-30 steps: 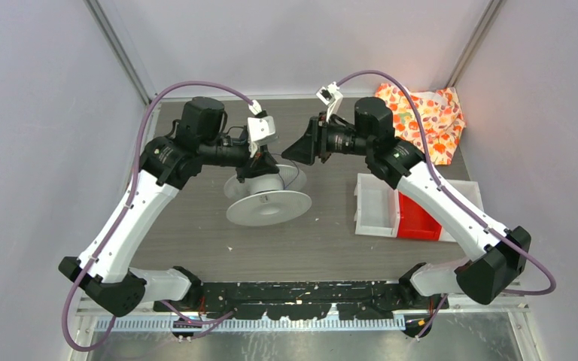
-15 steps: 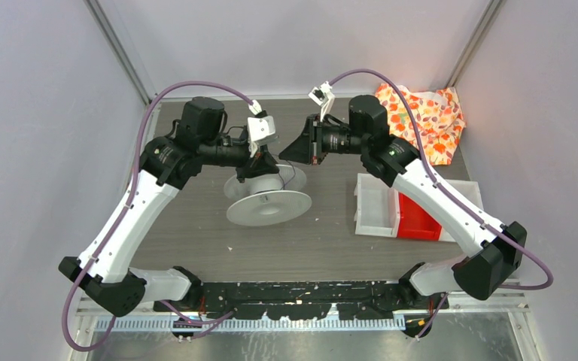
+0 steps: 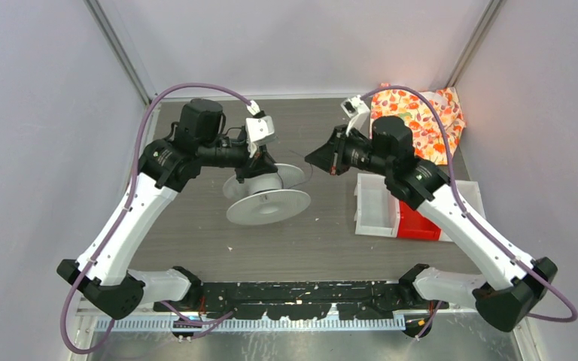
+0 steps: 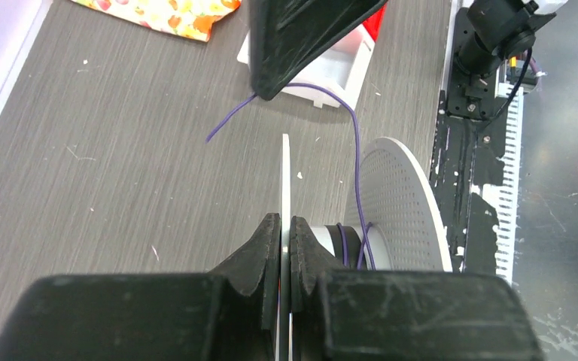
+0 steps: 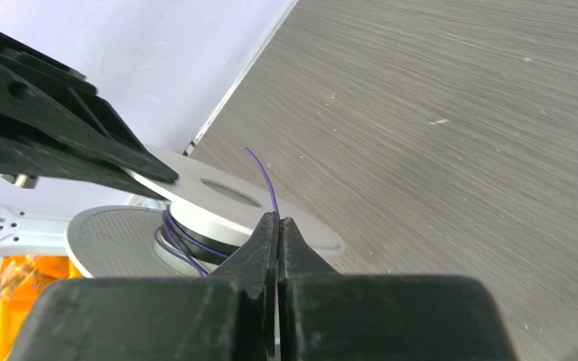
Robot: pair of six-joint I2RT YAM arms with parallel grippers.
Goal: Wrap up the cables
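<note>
Grey plastic spool (image 3: 268,206): the left gripper (image 4: 286,226) is clamped on its thin flange (image 4: 284,169). A few turns of purple cable (image 4: 356,143) circle the hub, and the rest runs rightward to the right gripper (image 5: 278,223), which pinches it near the free end. It looks light, limp and likely slippery, so hold it close to the tip and keep it taut.

The right gripper (image 5: 278,219) is found closed on the thin purple cable (image 5: 266,180), whose free end projects above the fingertips. Further turns are wound on the grey spool (image 5: 188,179), above the tabletop (image 5: 459,150).
</note>
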